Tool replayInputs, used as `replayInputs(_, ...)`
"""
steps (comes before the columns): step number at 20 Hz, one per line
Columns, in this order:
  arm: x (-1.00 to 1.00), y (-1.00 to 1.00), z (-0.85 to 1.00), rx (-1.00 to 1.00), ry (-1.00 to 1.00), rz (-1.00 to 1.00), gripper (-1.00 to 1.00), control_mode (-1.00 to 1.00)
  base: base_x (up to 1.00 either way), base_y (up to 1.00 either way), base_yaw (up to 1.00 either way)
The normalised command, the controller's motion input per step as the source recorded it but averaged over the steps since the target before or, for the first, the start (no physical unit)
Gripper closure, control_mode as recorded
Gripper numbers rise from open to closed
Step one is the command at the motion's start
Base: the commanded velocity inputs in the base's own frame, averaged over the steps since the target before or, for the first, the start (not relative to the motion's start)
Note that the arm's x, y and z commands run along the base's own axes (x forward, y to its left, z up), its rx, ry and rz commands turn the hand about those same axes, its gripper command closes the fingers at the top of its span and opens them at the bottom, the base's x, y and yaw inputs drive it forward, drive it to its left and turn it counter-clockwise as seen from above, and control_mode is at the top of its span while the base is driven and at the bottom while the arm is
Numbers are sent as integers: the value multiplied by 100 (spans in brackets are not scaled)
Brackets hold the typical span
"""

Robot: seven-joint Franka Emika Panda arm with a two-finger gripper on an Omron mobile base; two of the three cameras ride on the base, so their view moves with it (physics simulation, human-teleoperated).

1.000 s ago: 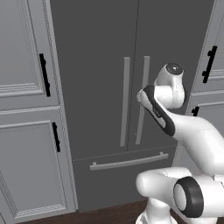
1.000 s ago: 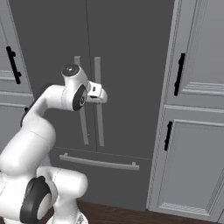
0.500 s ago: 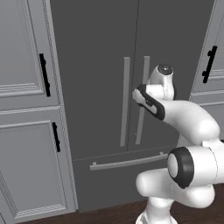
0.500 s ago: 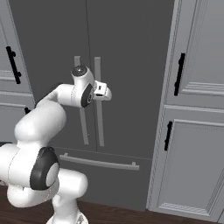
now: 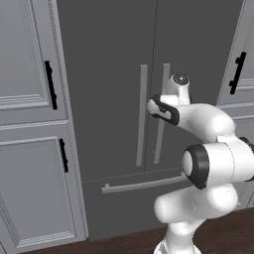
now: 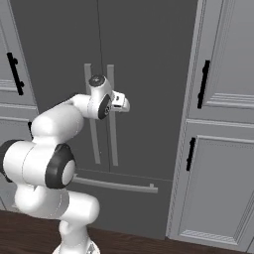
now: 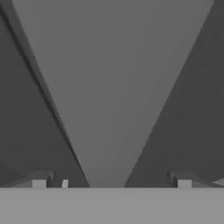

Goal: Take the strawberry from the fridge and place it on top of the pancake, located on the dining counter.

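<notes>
Since the earlier frames the arm has folded in toward the fridge (image 5: 114,99), carrying the gripper (image 6: 124,103) closer to the right-hand handle (image 5: 161,114). Jaws stand fully apart with nothing between them; in the hand view the fingertips (image 7: 41,180) flank a pale grey bar that runs up the middle, probably that handle.

Progress: early. Both doors are shut, so the strawberry is not visible (presumably inside). Opening the door, fetching the berry and carrying it to the pancake all remain.

Materials: the fridge is matte dark grey and flat-faced, with two long, slim, light grey vertical handles near the centre seam and a horizontal pull on the bottom drawer (image 5: 141,184). Flanking cabinets (image 5: 30,114) are pale grey, panelled, with short black handles.
</notes>
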Motion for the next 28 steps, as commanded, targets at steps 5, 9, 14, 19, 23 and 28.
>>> replayInputs(5,46,0,-21,0,0,0,-100,-100,0,0,0)
replayInputs(9,42,0,-25,0,-2,0,-100,-100,0,0,0)
replayInputs(14,45,0,-47,0,-9,0,-100,-100,0,0,0)
replayInputs(19,82,-5,-62,0,-5,0,-100,-100,0,0,0)
replayInputs(23,90,-8,-76,1,-2,0,100,-100,0,0,0)
replayInputs(28,17,-68,-42,2,7,-2,100,-100,0,0,0)
